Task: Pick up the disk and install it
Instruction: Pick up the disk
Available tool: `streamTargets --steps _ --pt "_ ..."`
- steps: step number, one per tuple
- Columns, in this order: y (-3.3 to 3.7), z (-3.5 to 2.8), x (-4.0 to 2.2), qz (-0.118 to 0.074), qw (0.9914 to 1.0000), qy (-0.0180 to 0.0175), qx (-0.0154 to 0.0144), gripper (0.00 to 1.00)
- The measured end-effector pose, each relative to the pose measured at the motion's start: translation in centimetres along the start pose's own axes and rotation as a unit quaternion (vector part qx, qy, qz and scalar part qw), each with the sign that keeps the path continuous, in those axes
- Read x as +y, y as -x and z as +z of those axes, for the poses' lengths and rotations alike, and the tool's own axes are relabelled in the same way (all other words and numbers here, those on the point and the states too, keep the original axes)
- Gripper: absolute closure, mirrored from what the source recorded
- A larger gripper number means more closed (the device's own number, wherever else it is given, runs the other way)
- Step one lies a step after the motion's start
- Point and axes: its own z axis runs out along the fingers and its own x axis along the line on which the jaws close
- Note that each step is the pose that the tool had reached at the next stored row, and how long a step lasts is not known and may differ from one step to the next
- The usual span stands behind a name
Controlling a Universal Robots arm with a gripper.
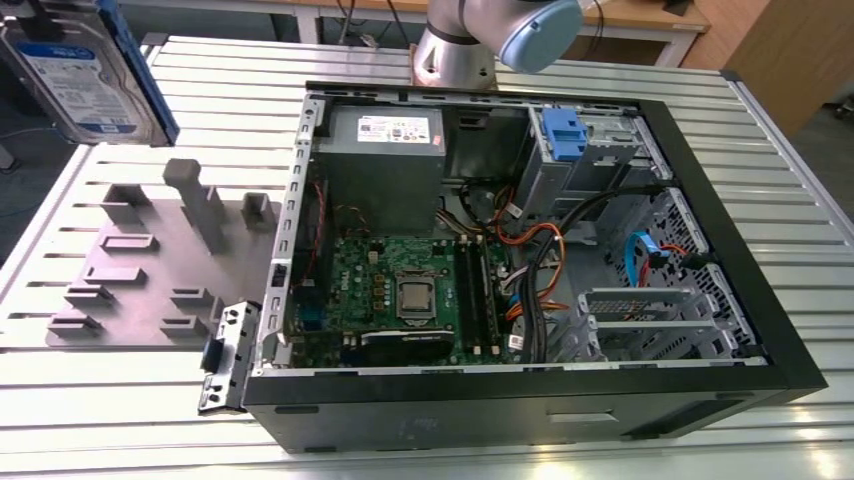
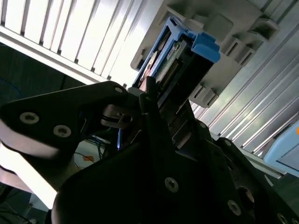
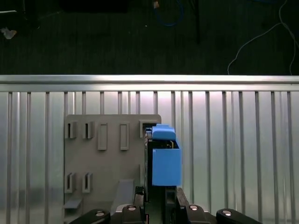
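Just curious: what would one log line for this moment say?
claw: shut on disk | disk: held over grey fixture plate | computer case: open, disk not installed

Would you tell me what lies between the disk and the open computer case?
In the exterior view, the grey fixture plate on the ribbed table separates the disk from the computer case.

My pincer (image 3: 156,201) is clamped on the disk (image 3: 165,163), fingers (image 2: 156,130) pressed against either side of it. In the exterior view my arm (image 1: 461,50) stands upright, its blue-capped joint bent over.
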Motion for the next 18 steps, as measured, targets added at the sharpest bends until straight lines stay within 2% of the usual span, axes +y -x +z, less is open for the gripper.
streamTargets --steps 9,18 --pt "0.23 -3.63 0.09 0.000 1.00000 -0.0001 -0.0001 0.65" --pt "0.41 -6.42 0.14 0.000 1.00000 0.0000 -0.0001 0.65"
